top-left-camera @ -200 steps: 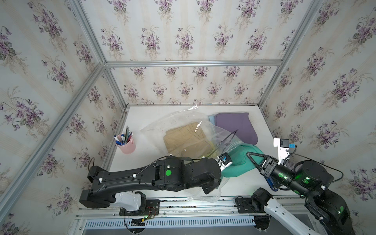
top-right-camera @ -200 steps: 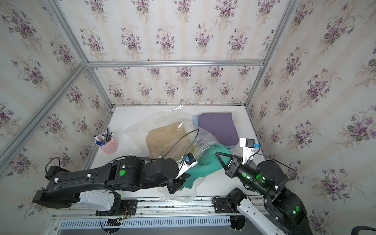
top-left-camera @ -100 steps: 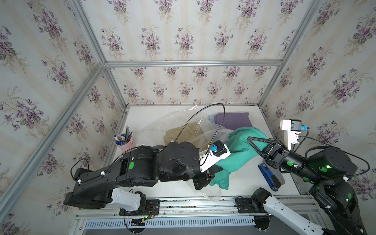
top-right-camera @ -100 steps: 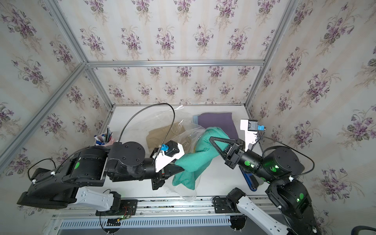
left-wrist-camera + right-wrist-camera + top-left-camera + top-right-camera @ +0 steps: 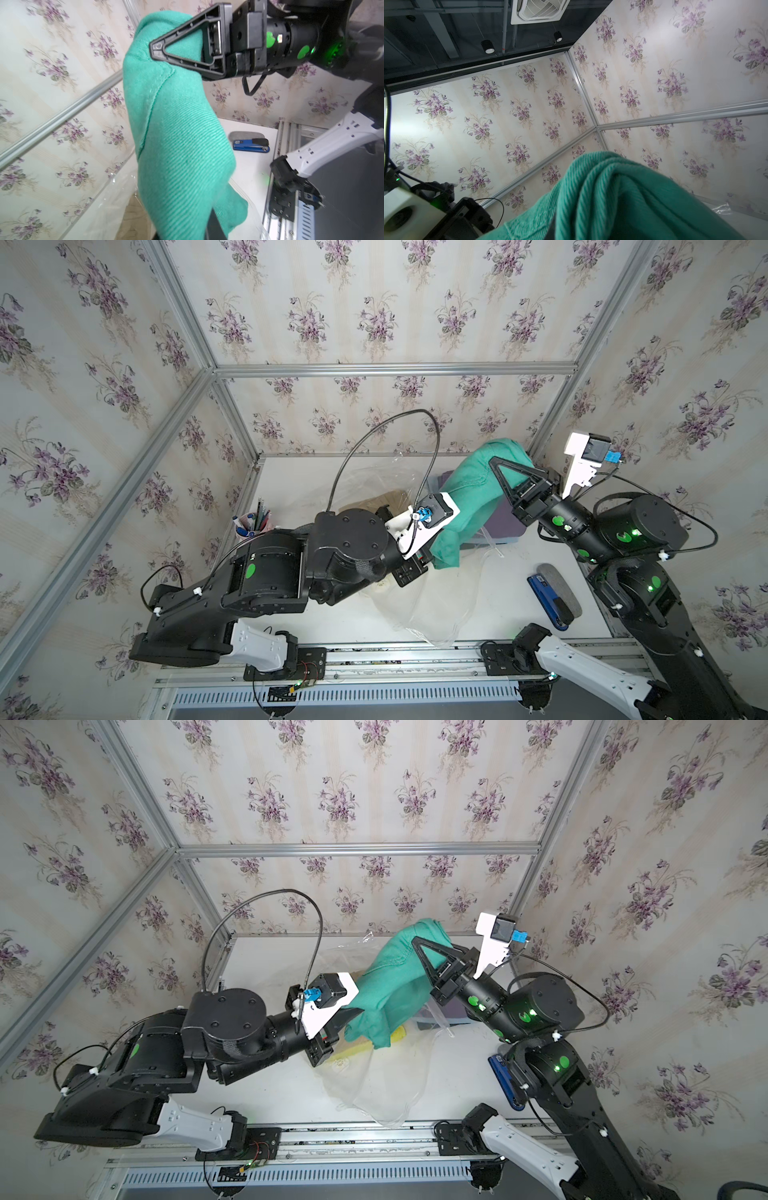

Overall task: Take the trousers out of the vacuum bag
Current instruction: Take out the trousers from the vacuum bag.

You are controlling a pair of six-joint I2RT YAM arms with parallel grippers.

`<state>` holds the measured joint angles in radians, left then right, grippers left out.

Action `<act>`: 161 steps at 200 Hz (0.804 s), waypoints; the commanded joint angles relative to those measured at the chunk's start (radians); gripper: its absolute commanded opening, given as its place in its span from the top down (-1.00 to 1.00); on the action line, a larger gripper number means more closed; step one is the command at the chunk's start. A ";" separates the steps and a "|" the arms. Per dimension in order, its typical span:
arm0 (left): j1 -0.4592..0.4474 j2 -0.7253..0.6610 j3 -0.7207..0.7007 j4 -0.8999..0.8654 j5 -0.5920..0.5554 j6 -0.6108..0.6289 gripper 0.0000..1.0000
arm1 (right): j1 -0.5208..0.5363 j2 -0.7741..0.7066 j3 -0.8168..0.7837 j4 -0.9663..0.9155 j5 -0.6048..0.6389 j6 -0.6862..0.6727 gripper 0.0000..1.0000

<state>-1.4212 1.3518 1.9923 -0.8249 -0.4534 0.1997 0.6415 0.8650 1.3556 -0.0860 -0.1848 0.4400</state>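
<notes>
We see the teal trousers (image 5: 469,493) raised above the table (image 5: 332,618), slung between both arms. The right gripper (image 5: 153,48) is clamped on their upper end near the back wall, and the left gripper (image 5: 347,1016) is clenched on their lower end. The vacuum bag (image 5: 440,605) lies crumpled beneath, with the khaki trousers (image 5: 374,506) inside it.

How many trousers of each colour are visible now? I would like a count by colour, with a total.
teal green trousers: 1
purple trousers: 1
light blue trousers: 1
khaki tan trousers: 1
yellow trousers: 1
Total: 5 clearly visible; others may be hidden.
</notes>
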 commanded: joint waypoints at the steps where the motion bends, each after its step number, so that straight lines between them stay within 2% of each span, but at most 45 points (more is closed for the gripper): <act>1: 0.030 0.001 0.012 0.157 -0.037 0.096 0.96 | -0.002 0.051 0.031 0.135 0.146 -0.109 1.00; 32: 0.138 0.021 0.014 0.187 0.013 0.086 0.96 | -0.002 0.126 0.048 0.170 0.204 -0.154 1.00; 61: 0.256 0.054 0.036 0.192 0.107 0.056 0.96 | -0.006 0.172 0.054 0.180 0.258 -0.190 1.00; 95: 0.348 0.187 0.103 0.191 0.152 0.064 0.94 | -0.029 0.213 0.054 0.169 0.308 -0.218 1.00; 133: 0.421 0.316 0.188 0.184 0.192 0.074 0.92 | -0.089 0.244 0.051 0.156 0.283 -0.200 1.00; 138: 0.426 0.329 0.201 0.184 0.196 0.074 0.92 | -0.134 0.248 0.050 0.157 0.277 -0.197 1.00; 161: 0.458 0.393 0.252 0.193 0.223 0.073 0.92 | -0.202 0.269 0.048 0.156 0.231 -0.174 1.00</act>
<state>-0.9871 1.7016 2.2024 -0.7143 -0.2714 0.2642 0.4900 1.1175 1.4021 0.0235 0.1116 0.2485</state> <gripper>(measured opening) 0.150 0.106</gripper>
